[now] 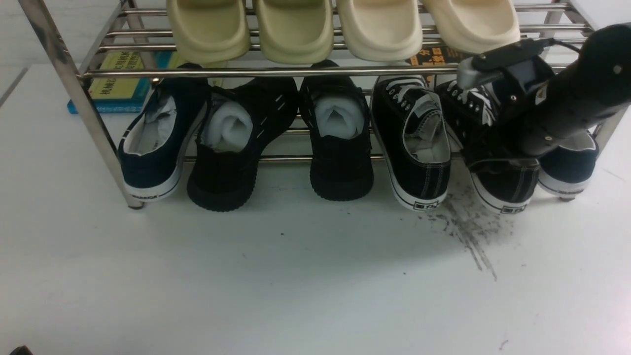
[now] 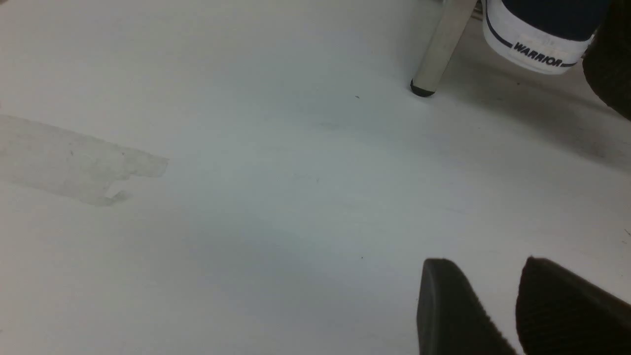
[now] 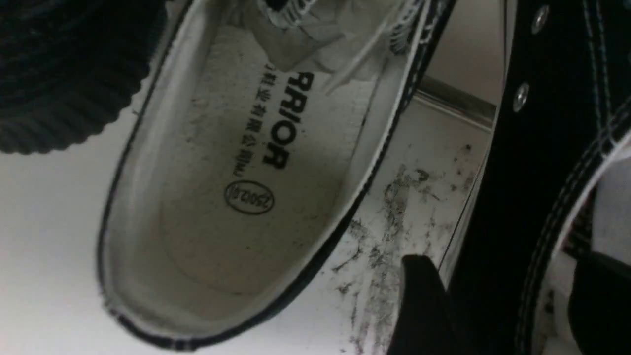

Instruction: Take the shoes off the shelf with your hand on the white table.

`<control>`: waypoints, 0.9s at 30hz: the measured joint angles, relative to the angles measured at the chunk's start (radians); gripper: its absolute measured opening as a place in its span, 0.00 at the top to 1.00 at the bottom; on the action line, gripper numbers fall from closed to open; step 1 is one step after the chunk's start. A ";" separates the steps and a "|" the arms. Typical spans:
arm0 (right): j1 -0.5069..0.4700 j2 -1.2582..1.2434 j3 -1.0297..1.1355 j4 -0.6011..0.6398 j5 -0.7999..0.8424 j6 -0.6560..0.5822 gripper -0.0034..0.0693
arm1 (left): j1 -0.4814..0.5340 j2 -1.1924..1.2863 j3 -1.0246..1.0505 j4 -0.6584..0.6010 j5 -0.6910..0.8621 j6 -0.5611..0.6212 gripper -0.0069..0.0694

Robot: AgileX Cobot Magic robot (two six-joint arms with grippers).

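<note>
so the right end effector (image 3: 508,281) straddles the side wall of the right-hand sneaker: one finger (image 3: 419,305) sits outside on the black canvas, the other is down inside the shoe. honestly can't tell if it's pinching the wall or just sitting around it. Both shoes (image 1: 419,148) are on the lower tier of the shelf (image 1: 227,72), toes in, heels past the front rod and hanging above the table (image 1: 296,286), side by side, with scuff streaks (image 1: 468,231) showing between and in front of them. It's tight sideways: a navy shoe (image 1: 567,172) is just beside that right sneaker, and an all-black shoe (image 1: 340,148) is near the other one. The top tier's front rod crosses close above the laces. In front of the heels the table stretches wide toward the camera. The left end effector (image 2: 488,276) hangs low over the table near the shelf's left leg (image 2: 438,49), fingers slightly apart, gripping nothing
</note>
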 joint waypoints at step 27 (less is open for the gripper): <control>0.004 -0.304 -0.089 0.071 0.558 0.005 0.94 | 0.000 0.000 0.000 0.001 0.000 0.000 0.59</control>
